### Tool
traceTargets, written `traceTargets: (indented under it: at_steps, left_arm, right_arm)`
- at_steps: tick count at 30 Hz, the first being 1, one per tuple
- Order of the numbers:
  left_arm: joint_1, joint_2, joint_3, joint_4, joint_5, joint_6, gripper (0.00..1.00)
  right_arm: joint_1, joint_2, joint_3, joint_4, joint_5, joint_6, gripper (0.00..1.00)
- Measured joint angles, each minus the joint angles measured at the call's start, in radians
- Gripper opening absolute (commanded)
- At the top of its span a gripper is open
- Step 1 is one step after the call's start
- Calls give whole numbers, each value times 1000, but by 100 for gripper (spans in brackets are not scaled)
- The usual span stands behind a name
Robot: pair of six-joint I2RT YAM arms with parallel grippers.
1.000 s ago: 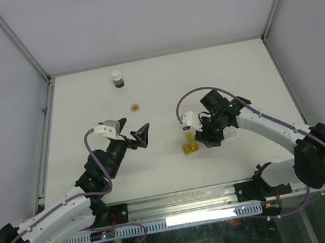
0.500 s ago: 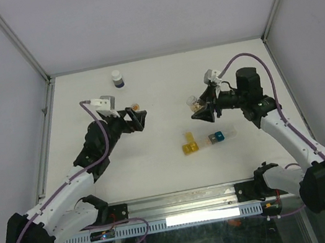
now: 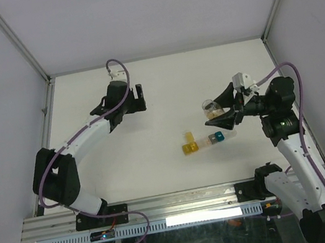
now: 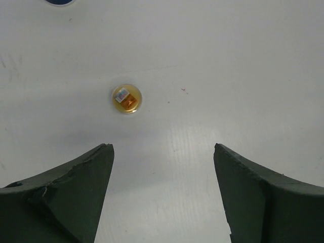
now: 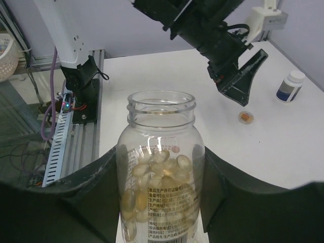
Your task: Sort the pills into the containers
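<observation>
Two arms have shifted in the last second. The right arm [image 3: 288, 137] has pulled up and back from the row of containers [image 3: 207, 141], right jaws clenched round an open pill bottle [image 5: 161, 172] now held high above the worktop. The containers sit mid-right on the worktop [image 3: 161, 77]; contents too small to tell. The left arm [image 3: 89, 131] swung to the back-left, left jaws closing and empty over a small orange disc [image 4: 127, 98]. Gripping the disc looks next.
</observation>
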Motion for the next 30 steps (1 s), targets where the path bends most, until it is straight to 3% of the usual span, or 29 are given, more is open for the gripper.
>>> traceTargets:
  at_steps: [13, 30]
  left_arm:
    - [40, 373, 278, -172, -51, 111, 72]
    - [90, 541, 391, -222, -31, 171, 61]
  right_arm:
    - [-23, 17, -29, 10, -21, 25, 0]
    - [-30, 40, -29, -16, -21, 17, 0]
